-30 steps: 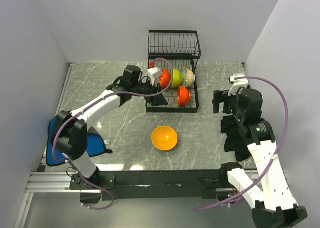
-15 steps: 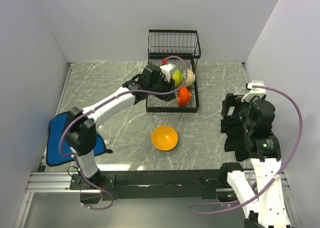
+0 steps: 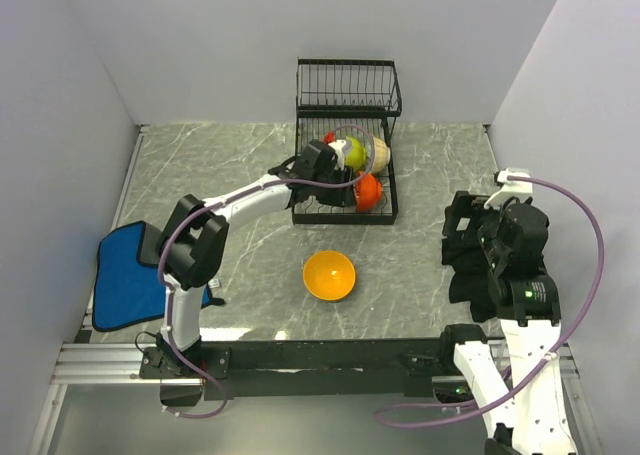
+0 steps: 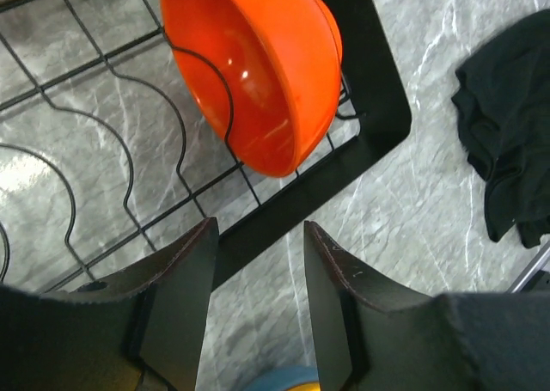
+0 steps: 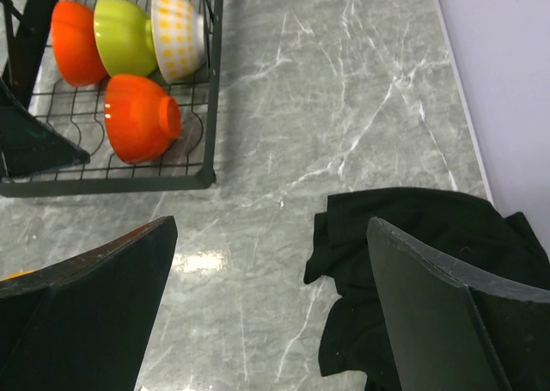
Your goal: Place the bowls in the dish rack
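Observation:
The black wire dish rack (image 3: 346, 85) stands at the back of the table. On edge in its lower tier are a red-orange bowl (image 5: 73, 39), a lime green bowl (image 5: 125, 34) and a cream patterned bowl (image 5: 176, 34), with another red-orange bowl (image 3: 368, 191) in front of them. An orange bowl (image 3: 329, 275) sits upright on the table in front of the rack. My left gripper (image 4: 259, 225) hovers open over the rack's front rail, just short of the front red-orange bowl (image 4: 258, 64), with only the rail and marble between its tips. My right gripper (image 5: 271, 223) hangs wide open over the table's right side.
A black cloth (image 5: 430, 271) lies crumpled under my right gripper. A blue folded cloth (image 3: 125, 275) lies at the near left edge. The rack's upper shelf (image 3: 348, 100) overhangs the back row of bowls. White walls close in the table on three sides.
My left arm has reached further right across the rack's lower tier, from its left end to the front red-orange bowl. My right arm has drawn back slightly toward the right.

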Robot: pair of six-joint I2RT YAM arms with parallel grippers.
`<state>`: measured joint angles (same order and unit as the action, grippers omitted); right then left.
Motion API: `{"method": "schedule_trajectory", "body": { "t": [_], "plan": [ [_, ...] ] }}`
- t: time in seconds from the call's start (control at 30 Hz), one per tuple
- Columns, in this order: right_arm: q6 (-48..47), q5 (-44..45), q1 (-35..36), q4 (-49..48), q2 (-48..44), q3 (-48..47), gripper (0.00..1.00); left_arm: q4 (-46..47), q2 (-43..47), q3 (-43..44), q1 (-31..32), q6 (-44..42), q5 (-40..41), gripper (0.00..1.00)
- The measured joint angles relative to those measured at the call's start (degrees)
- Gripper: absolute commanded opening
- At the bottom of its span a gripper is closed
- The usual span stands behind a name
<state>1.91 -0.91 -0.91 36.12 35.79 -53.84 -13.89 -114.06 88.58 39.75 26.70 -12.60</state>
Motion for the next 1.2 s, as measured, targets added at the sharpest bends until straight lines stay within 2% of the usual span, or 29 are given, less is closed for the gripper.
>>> {"method": "schedule_trajectory", "body": {
  "t": [0.47, 0.67, 0.97, 1.1, 1.2],
  "plan": [
    [0.2, -0.2, -1.1, 0.7, -1.2, 1.9, 1.0, 2.4, -3.0, 8.3, 0.5, 0.0, 0.5, 0.54],
    [0.2, -0.2, -1.7, 0.8, -1.1, 1.9, 1.0, 2.8, -6.4, 9.2, 0.5, 0.0, 1.1, 0.54],
    [0.2, -0.3, -2.1, 0.7, -0.2, 1.9, 1.0, 3.3, -7.6, 9.2, 0.5, 0.1, 1.0, 0.43],
    [0.3, -0.4, -2.3, 0.7, -0.2, 2.0, 1.0, 4.7, -7.7, 9.2, 0.5, 0.7, -1.6, 0.33],
    [0.6, -0.7, -2.5, 0.6, -0.2, 2.6, 1.0, 5.7, -7.7, 9.2, 0.5, 1.3, -3.3, 0.29]
  ]
}}
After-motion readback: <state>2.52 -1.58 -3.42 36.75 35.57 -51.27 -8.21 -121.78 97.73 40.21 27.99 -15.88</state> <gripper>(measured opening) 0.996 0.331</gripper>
